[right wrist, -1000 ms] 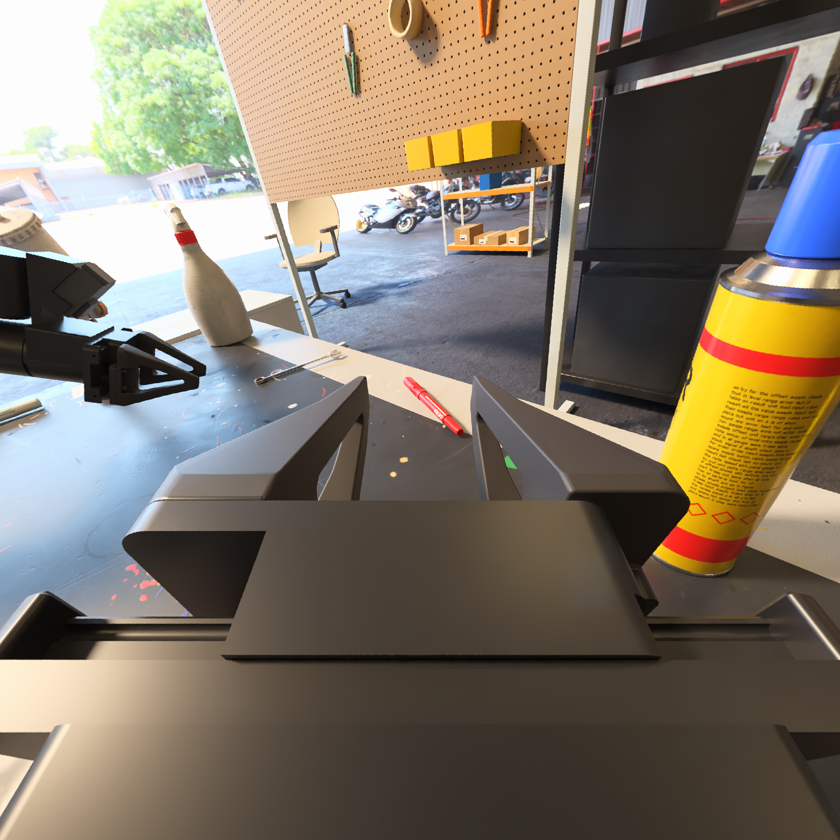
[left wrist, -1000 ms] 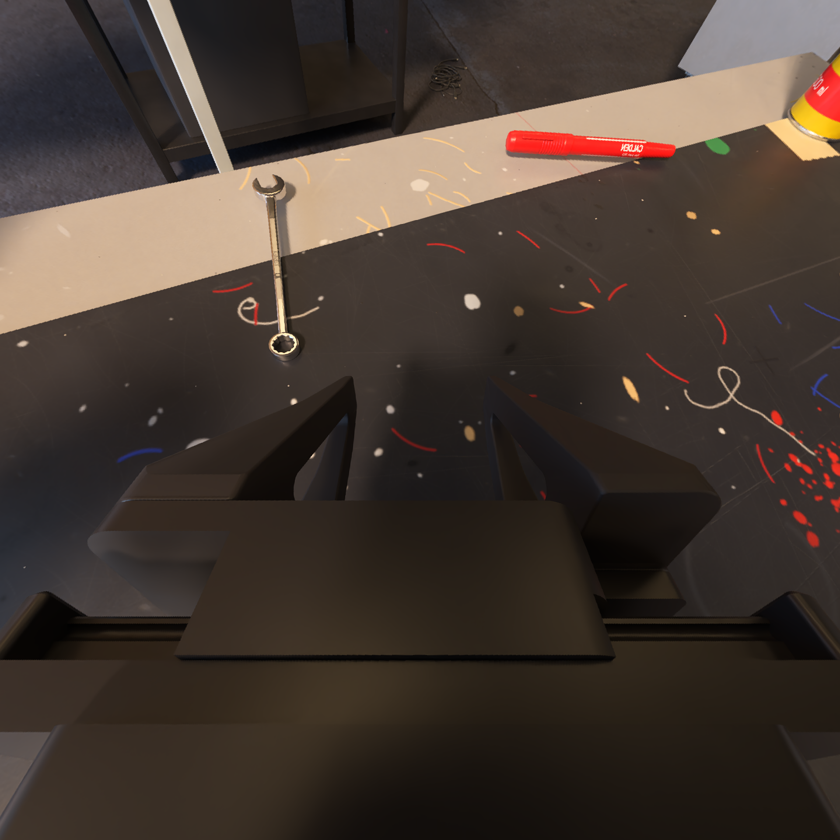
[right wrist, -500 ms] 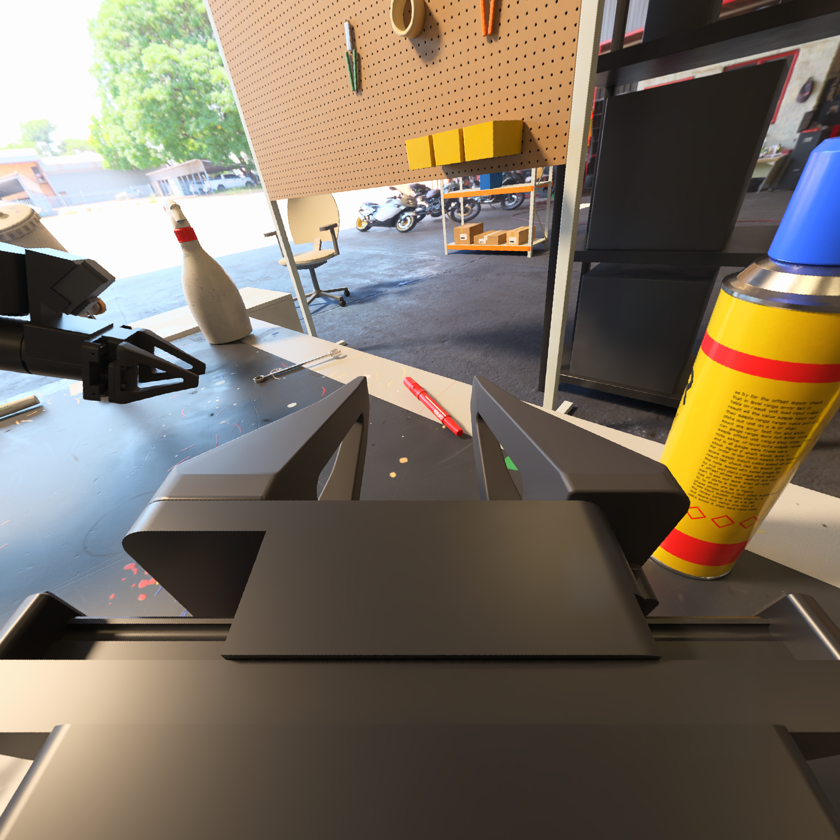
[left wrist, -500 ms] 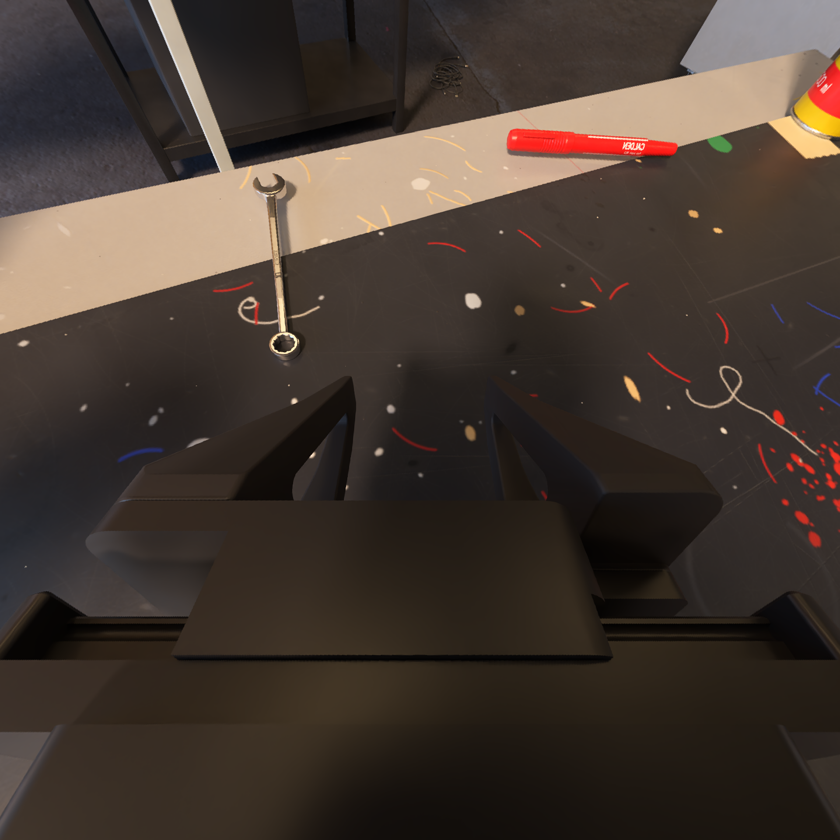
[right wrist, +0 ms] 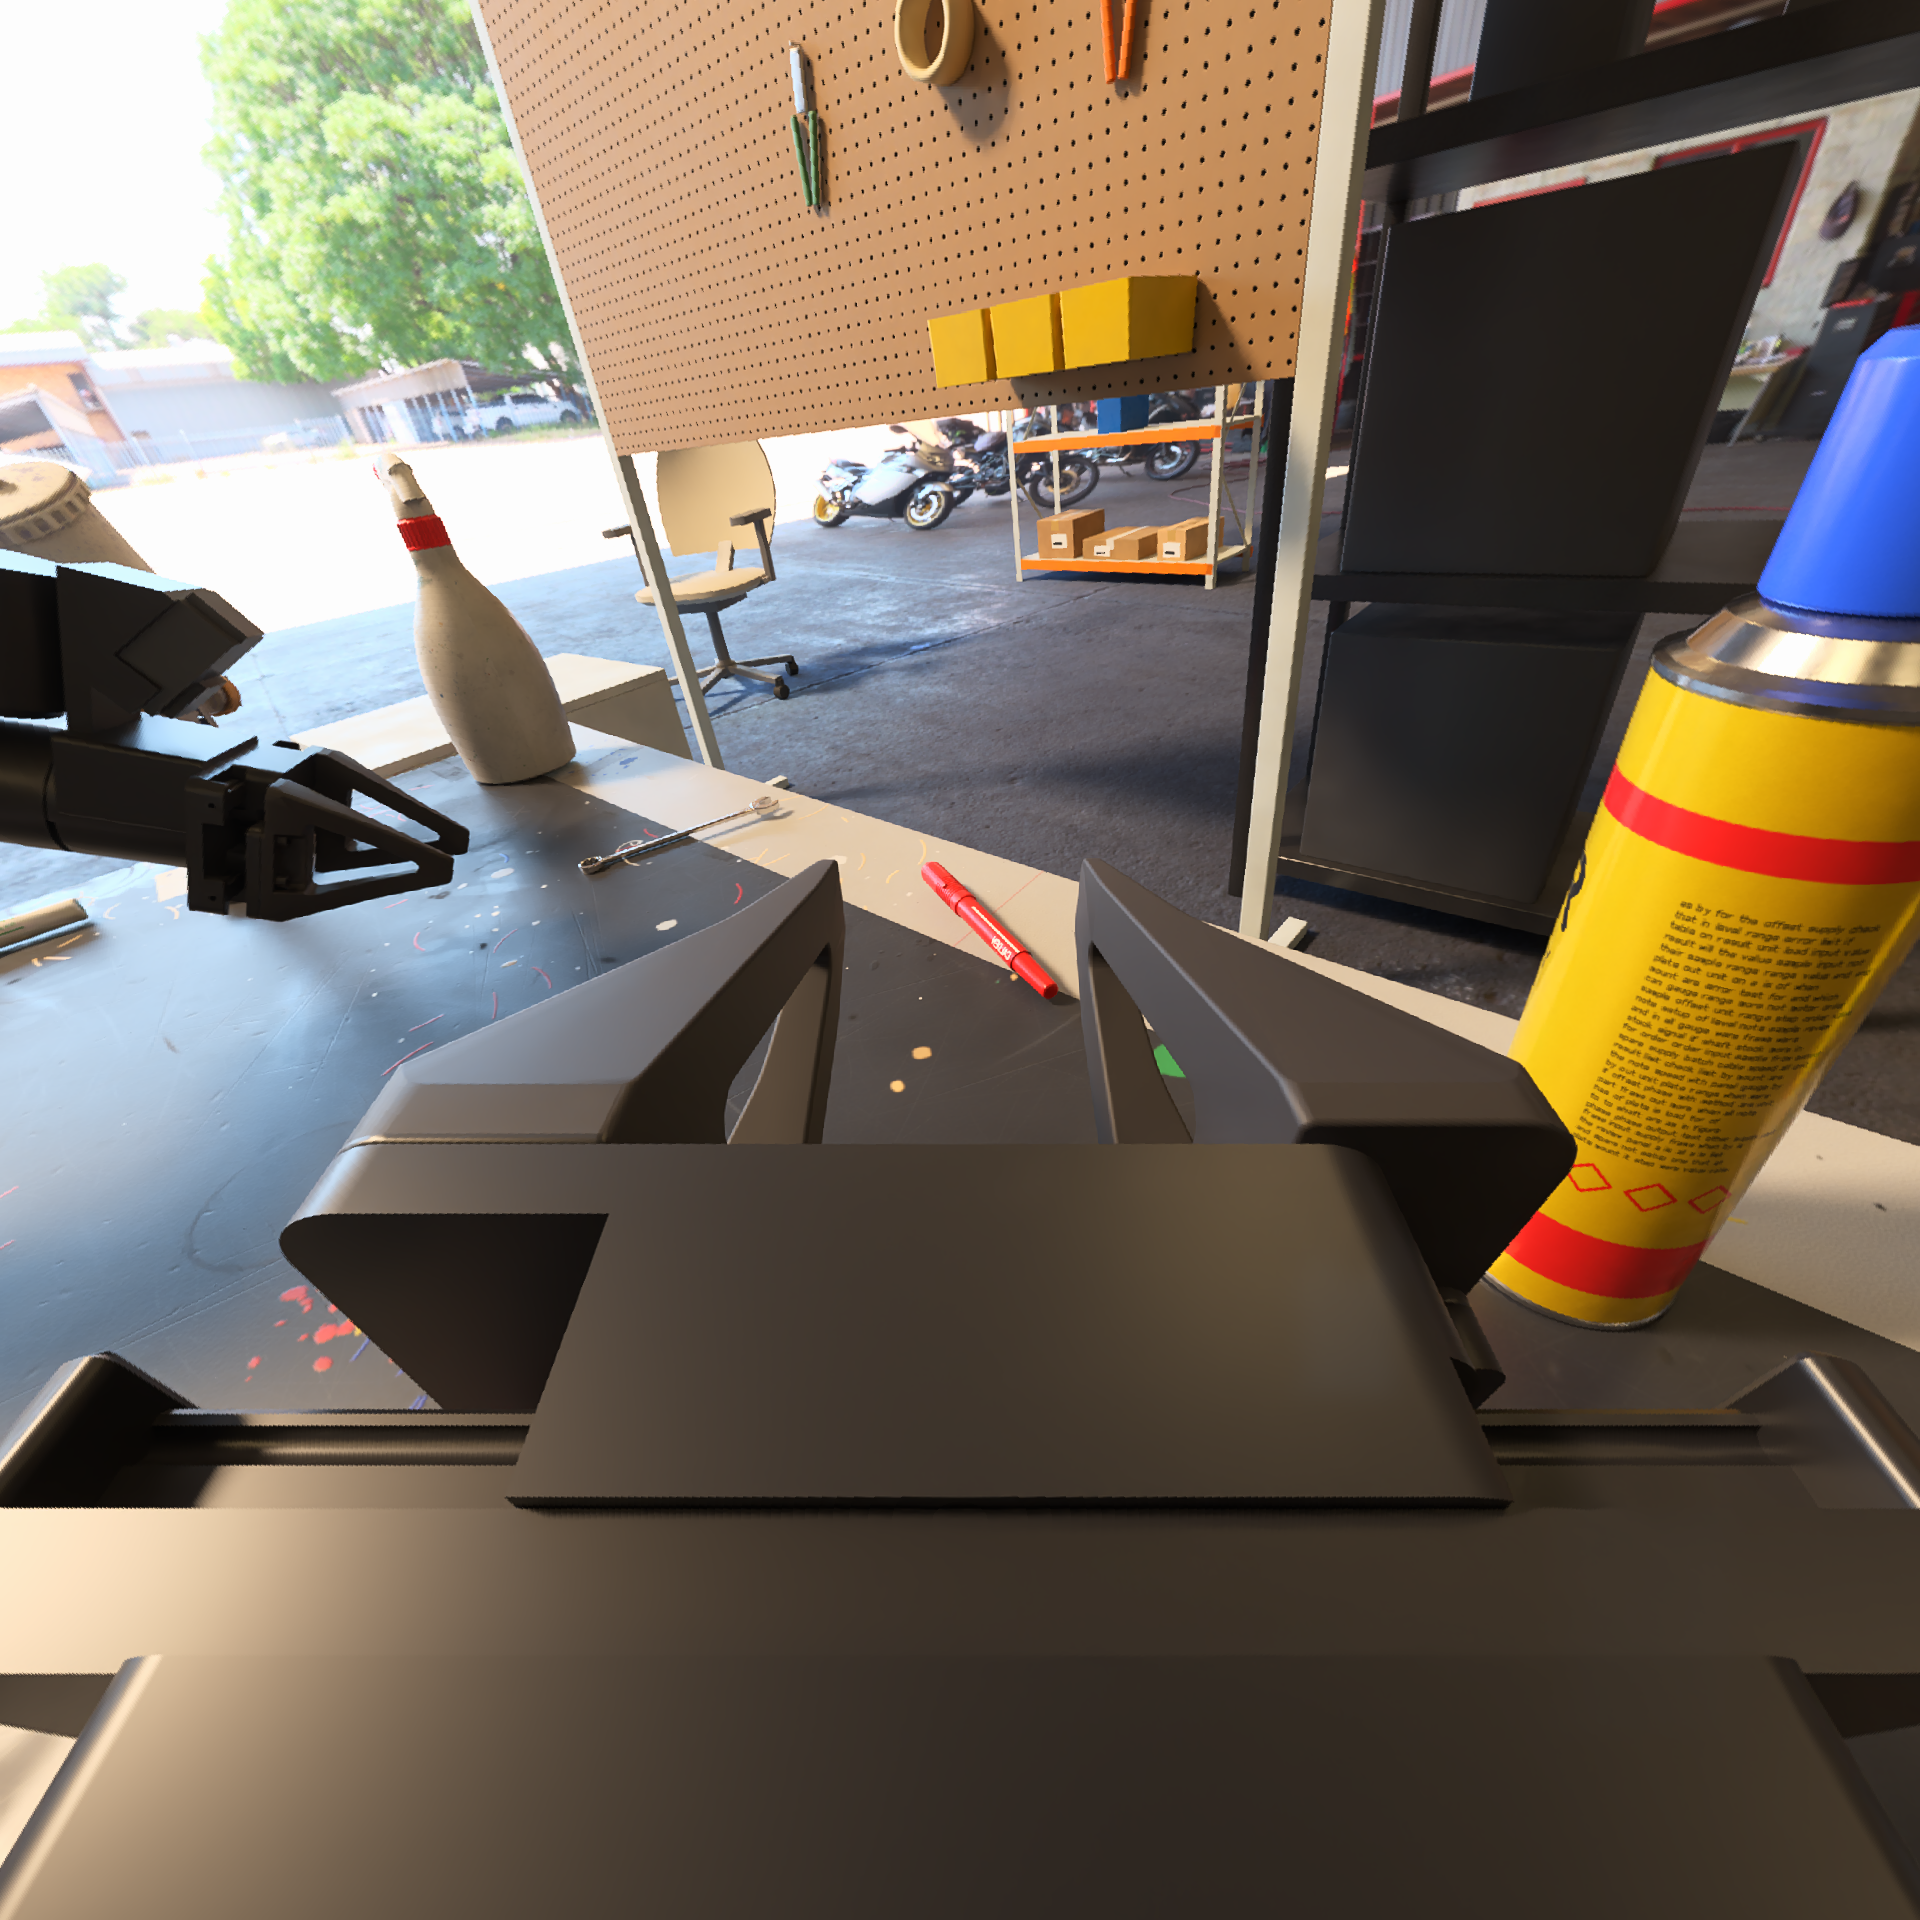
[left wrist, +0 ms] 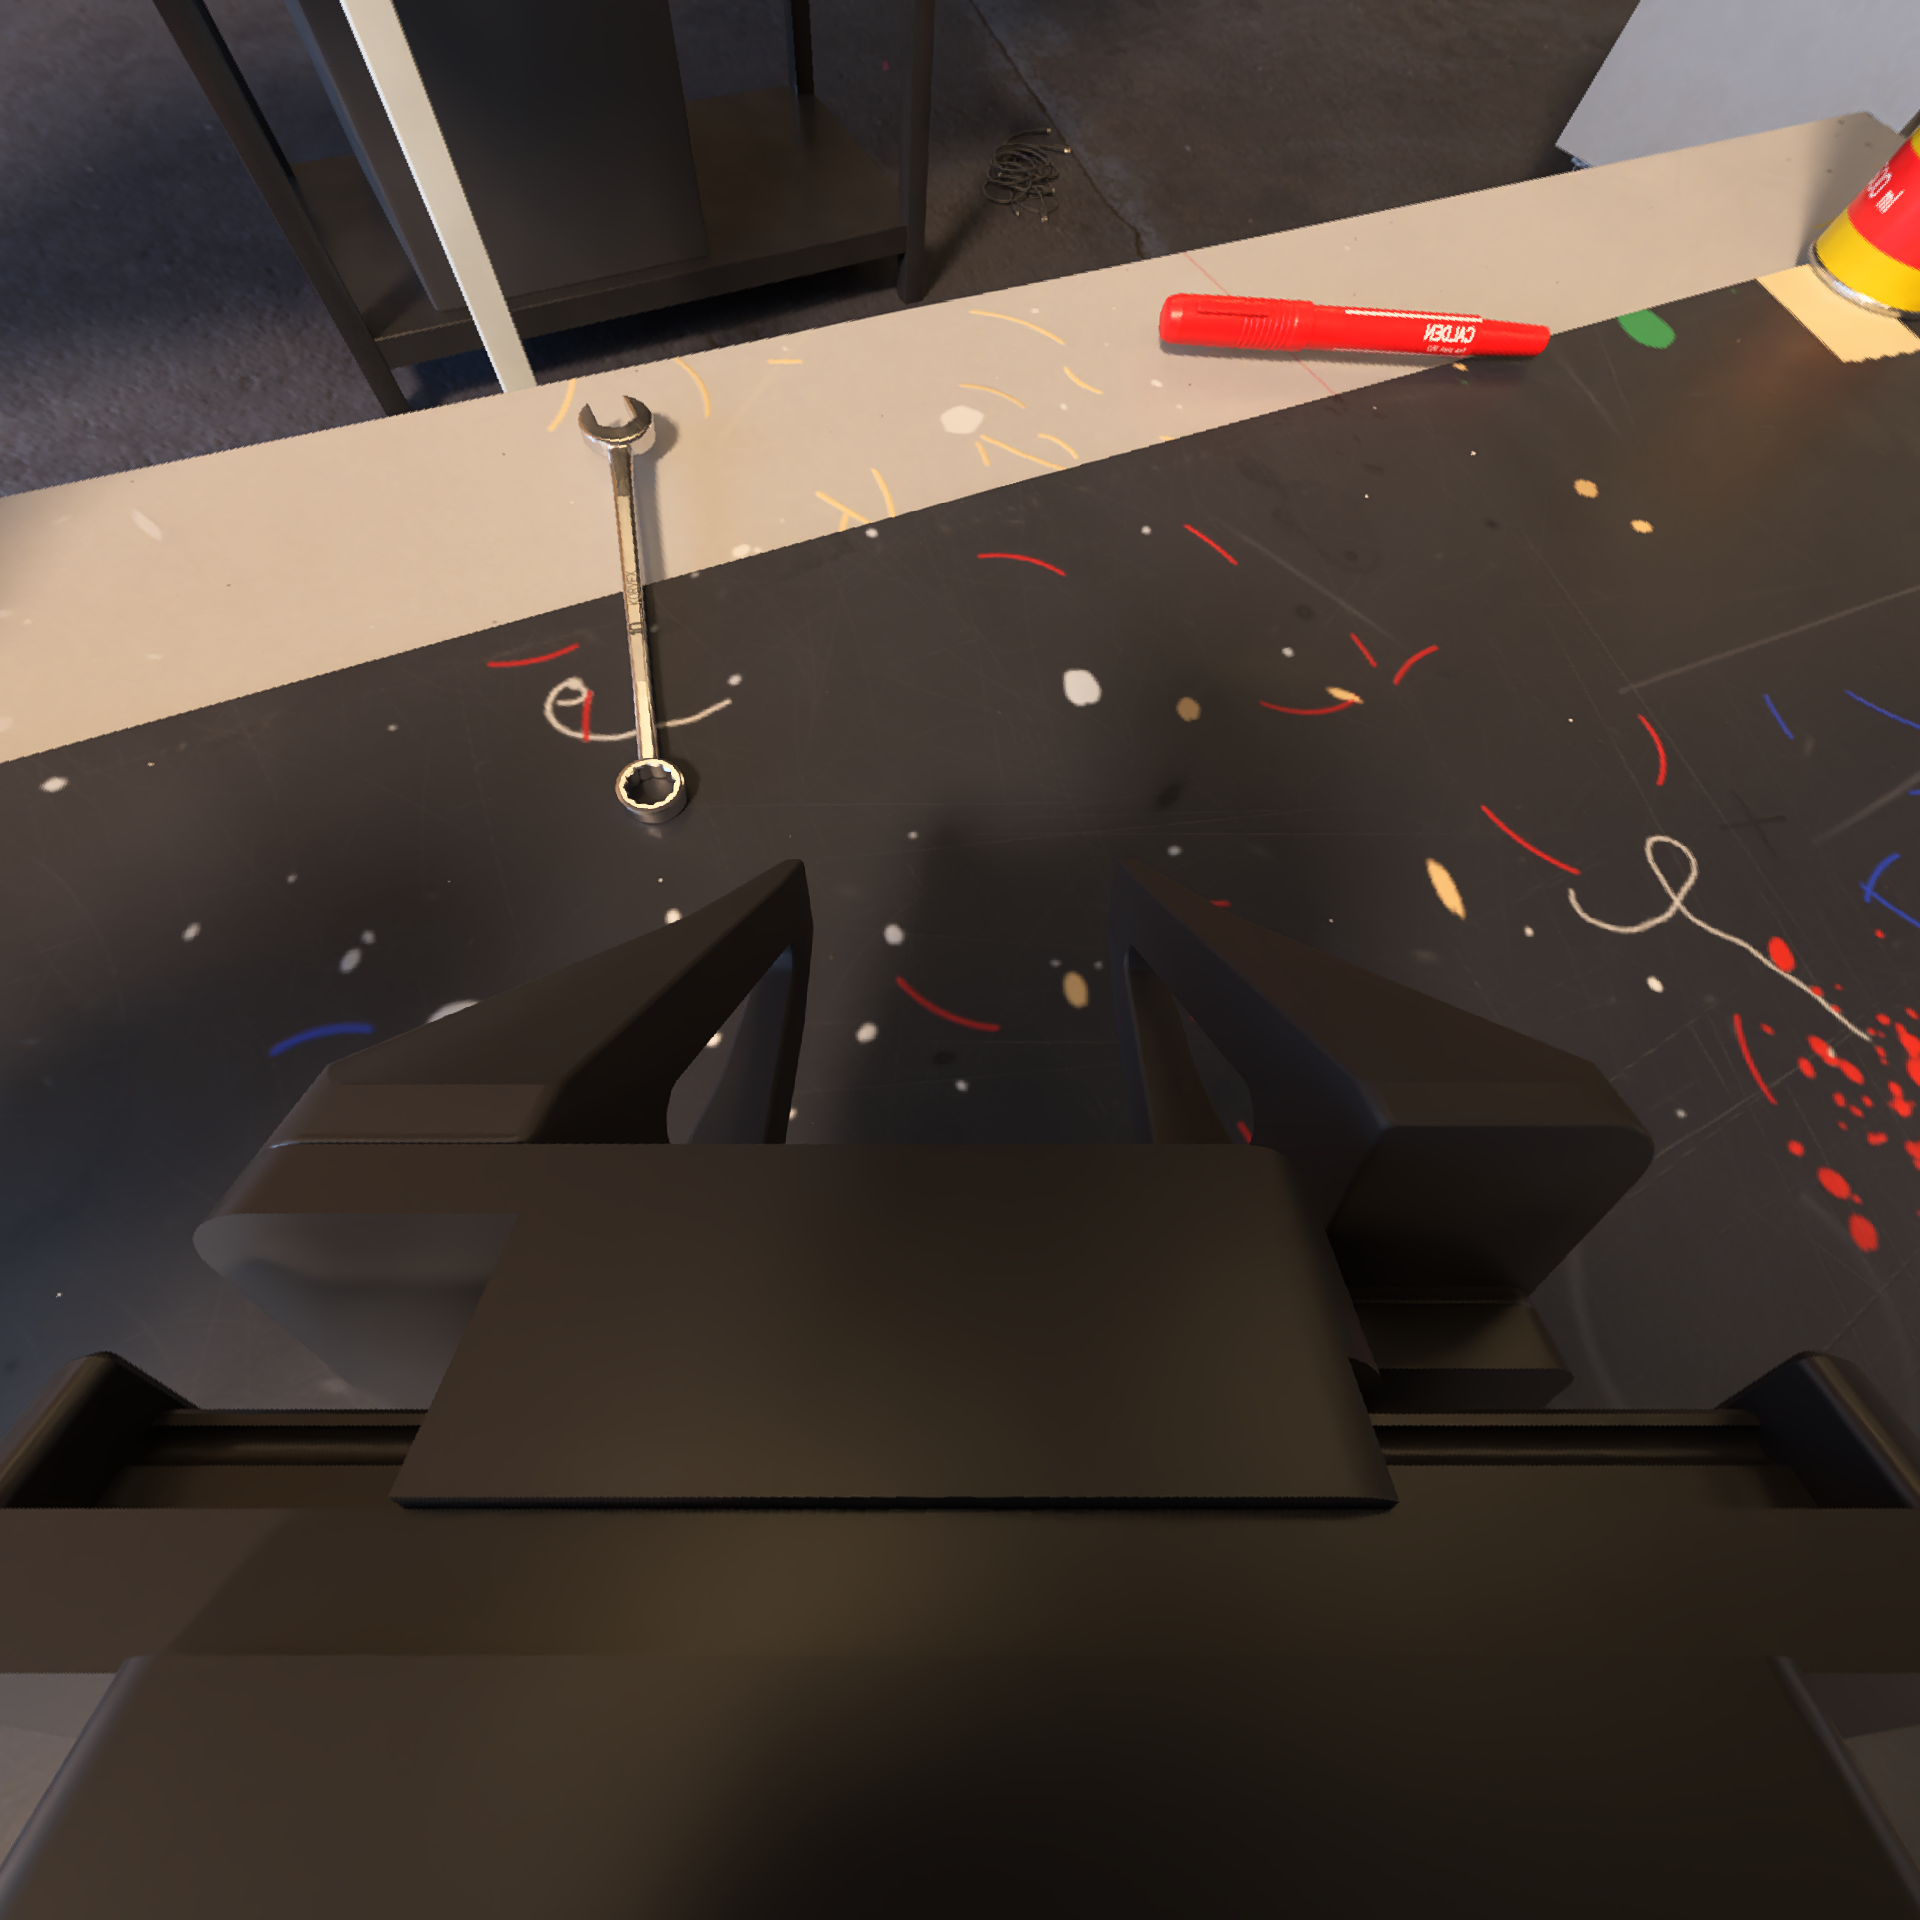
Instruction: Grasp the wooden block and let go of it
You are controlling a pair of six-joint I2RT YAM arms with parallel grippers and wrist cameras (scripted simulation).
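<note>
No wooden block shows up in either wrist view, so where it sits can't be told from here, and that probably explains why both arms hang over bare mat with nothing gripped. Going left to right on the bench: a bowling pin (right wrist: pixel 478 665) stands at the far left edge, then the left gripper (right wrist: pixel 442 847) hovers above the paint-flecked black mat (left wrist: pixel 1143 644), fingers spread with only mat between them. The wrench (left wrist: pixel 636 613) lies half on the pale border strip, half on the mat, a bit ahead of that gripper. Further right the red marker (left wrist: pixel 1351 330) lies along the mat's edge. The right gripper (right wrist: pixel 956 904) is spread and empty too, pointing toward the marker. Standing just beside its right finger is the yellow spray can (right wrist: pixel 1714 987), so that looks like the tight spot; a sideways swing there could tip it. The middle of the mat gives plenty of open room for moving.
</note>
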